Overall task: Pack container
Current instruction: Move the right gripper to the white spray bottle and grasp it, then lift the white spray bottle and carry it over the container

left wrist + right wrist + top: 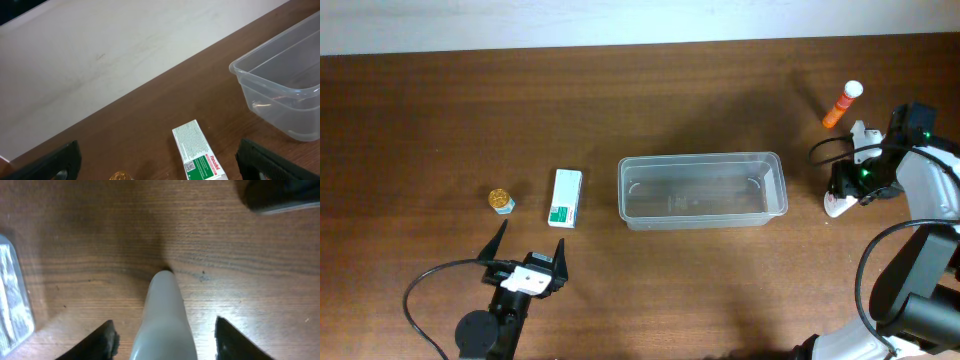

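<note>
Overhead: container (700, 157) mid-table, long side across. White-and-green box (565, 197) just left of it, gold-capped jar (500, 201) further left, orange tube (842, 104) far right. Left gripper (532, 238) near box, jaws wide apart, holding nothing. Right gripper (842, 195) right of container, over white bottle (833, 206).

Left wrist: box ahead, container corner at right.

Right wrist: jaws apart, straddling the bottle (gap shows each side); container edge at far left.
</note>
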Motion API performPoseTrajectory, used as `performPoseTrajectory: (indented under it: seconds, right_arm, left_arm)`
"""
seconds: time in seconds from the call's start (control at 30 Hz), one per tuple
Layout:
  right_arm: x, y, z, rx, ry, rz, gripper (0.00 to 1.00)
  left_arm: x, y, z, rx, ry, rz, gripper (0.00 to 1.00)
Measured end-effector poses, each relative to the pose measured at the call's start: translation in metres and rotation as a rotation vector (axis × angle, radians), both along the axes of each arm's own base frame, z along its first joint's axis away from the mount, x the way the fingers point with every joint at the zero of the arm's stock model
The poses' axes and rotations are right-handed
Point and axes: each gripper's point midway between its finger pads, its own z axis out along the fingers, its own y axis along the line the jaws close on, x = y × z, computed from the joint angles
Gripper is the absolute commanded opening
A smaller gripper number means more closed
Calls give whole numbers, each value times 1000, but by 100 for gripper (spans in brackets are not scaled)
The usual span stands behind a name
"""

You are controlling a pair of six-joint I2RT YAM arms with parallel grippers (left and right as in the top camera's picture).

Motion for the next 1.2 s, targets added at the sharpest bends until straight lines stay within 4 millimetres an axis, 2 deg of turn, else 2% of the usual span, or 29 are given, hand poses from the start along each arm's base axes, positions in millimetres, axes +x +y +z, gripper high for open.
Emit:
performPoseTrajectory:
  seconds: [0.07, 0.37, 0.6, 0.9, 1.0, 1.2]
  right_arm:
    - [0, 0, 0, 0, -1, 1, 47]
    - [1, 0, 0, 1, -4, 3, 28]
    - [1, 1, 0, 8, -6, 1, 22]
    - [-6, 8, 3, 48, 30, -23, 22]
    - [-12, 16, 15, 101, 72, -23, 22]
    - [-8, 31, 79, 195, 62, -21, 23]
  left_arm:
    - [0, 0, 0, 0, 0, 0, 99]
    - [0, 0, 0, 0, 0, 0, 100]
    - [0, 0, 0, 0, 0, 0, 99]
    - [0, 0, 0, 0, 0, 0, 99]
    - [0, 0, 0, 0, 0, 0, 99]
    - [0, 0, 0, 0, 0, 0, 99]
